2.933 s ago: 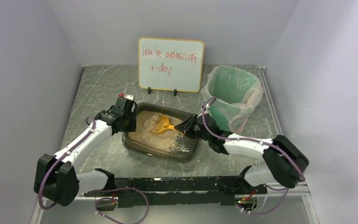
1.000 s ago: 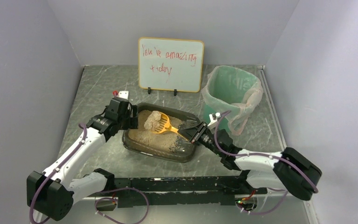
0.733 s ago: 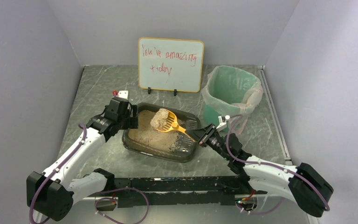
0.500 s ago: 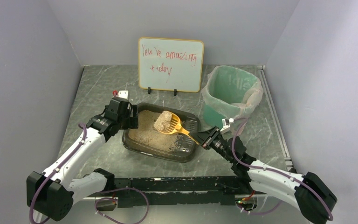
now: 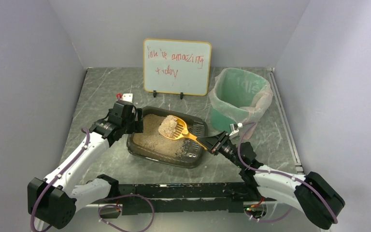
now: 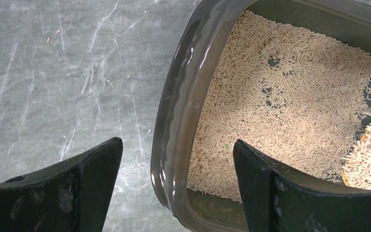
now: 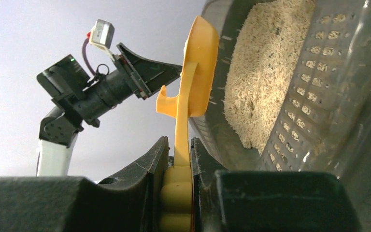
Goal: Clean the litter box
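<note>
**A:** Orange plastic: the scoop [image 5: 179, 129], a slotted shovel. Its thin handle is clamped edge-on between the closed fingers of the right claw [image 7: 178, 150]. What could fail here?

**B:** The load. A pale, lumpy clump [image 5: 168, 126] sits in the bowl ahead of that claw, over the litter box [image 5: 145, 151]. If the wrist rolls or jolts on the way out, the clump could tip over the low rim. It may also crumble, since it looks like pellets merely caked together. The handle is narrow and smooth, so it could twist within the pinch.

**A:** And the destination?

**B:** Probably the green bin [image 5: 239, 96], which stands off to the side of the right claw, away from the box. Its clear liner [image 5: 261, 104] is loose and crinkled at the collar, so a low pass might snag it. Anything shed between box and bin lands on the grey, veined table [image 6: 53, 72].

**A:** The box itself?

**B:** It is a dark, smoky, glossy tray with rounded corners. A perforated grate end [image 7: 314, 96] lies nearest the right claw. The litter [image 6: 290, 96] is tan, in short rod-like grains, and thin enough that dark floor shows through.

**A:** The other claw?

**B:** The left claw [image 6: 176, 145] stands apart, astride the box's side wall. One finger hangs outside over the table and one inside over the litter, with a gap visible on each side. Should the box slide, nothing grips it.
</note>
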You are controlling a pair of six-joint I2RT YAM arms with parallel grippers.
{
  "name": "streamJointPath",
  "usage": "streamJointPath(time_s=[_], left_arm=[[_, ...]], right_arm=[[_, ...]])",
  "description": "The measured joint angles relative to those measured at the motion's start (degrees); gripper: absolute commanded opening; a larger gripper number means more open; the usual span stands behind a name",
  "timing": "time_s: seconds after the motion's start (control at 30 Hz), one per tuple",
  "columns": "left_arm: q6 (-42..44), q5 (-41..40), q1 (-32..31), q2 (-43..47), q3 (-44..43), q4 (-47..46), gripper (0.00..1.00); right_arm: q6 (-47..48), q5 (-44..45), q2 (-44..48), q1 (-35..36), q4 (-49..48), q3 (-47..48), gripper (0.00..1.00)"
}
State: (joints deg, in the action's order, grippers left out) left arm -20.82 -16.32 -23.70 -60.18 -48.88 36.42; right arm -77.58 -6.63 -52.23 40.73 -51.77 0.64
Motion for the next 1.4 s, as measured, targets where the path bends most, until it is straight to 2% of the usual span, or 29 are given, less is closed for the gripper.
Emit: streamJointPath(time_s=[0.17, 0.47, 0.93, 1.27, 1.4], left_arm=[[0.02, 0.22, 0.07, 0.00, 0.00, -0.20, 0.90], [0.09, 0.61, 0.26, 0.00, 0.00, -0.22, 0.90], [0.13, 1.44, 0.50, 0.37, 0.02, -0.26, 0.90], [0.15, 2.56, 1.09, 0.70, 0.02, -1.18, 0.90], [0.17, 3.02, 1.40, 0.81, 0.11, -1.66, 0.90]], right_arm=[[-0.46, -2.54, -0.81, -0.74, -3.21, 0.00, 0.00], [0.44, -3.67, 6.95, -2.05, -0.57, 0.02, 0.00], [0.20, -5.22, 3.08, -0.61, -1.49, 0.13, 0.00], [1.53, -4.72, 9.53, -2.05, 4.85, 0.04, 0.00], [1.29, -5.68, 7.10, -2.16, 2.89, 0.13, 0.00]])
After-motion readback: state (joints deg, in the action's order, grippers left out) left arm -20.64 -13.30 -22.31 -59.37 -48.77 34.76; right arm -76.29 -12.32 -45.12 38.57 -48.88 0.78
